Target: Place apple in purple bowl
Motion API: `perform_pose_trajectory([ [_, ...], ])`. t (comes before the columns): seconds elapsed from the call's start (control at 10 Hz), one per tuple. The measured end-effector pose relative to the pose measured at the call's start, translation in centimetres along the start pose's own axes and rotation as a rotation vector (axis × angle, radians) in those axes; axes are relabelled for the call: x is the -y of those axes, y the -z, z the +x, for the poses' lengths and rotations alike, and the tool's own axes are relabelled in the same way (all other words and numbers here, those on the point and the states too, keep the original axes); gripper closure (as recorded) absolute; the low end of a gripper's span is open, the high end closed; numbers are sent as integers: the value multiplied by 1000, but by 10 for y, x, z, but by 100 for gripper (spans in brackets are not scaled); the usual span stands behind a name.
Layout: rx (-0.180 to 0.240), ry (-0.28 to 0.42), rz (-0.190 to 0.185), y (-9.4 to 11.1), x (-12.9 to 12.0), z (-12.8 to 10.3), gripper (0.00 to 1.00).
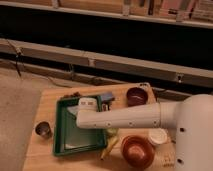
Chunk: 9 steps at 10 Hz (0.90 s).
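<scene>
Gripper (86, 106) hangs over the tray's (57, 126) far end, jaws spread wide, nothing visibly in them. The apple cannot be seen; it may lie hidden under the arm (125, 117), which reaches level across the tray from its right. The apple is likely light, firm and smooth: grip across its middle. The purple bowl (136, 96) sits beyond the tray's far right corner.

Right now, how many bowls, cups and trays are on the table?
Bowls: 2, purple bowl, orange bowl
Cups: 2, white cup, metal cup
Trays: 1, green tray
Total: 5
The gripper hovers over the tray's far end.
</scene>
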Motion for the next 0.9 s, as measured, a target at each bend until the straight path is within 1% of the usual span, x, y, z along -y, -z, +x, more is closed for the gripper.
perform_pose_trajectory([
  [0.1,3,-4,-10,-4,-1,2,23],
  [0.2,6,-4,-16,-6,-2,2,30],
  [0.5,11,-7,-27,-10,-3,3,63],
  [0.8,16,-6,-30,-12,-3,2,92],
  [0.9,18,0,-27,-11,-4,2,98],
])
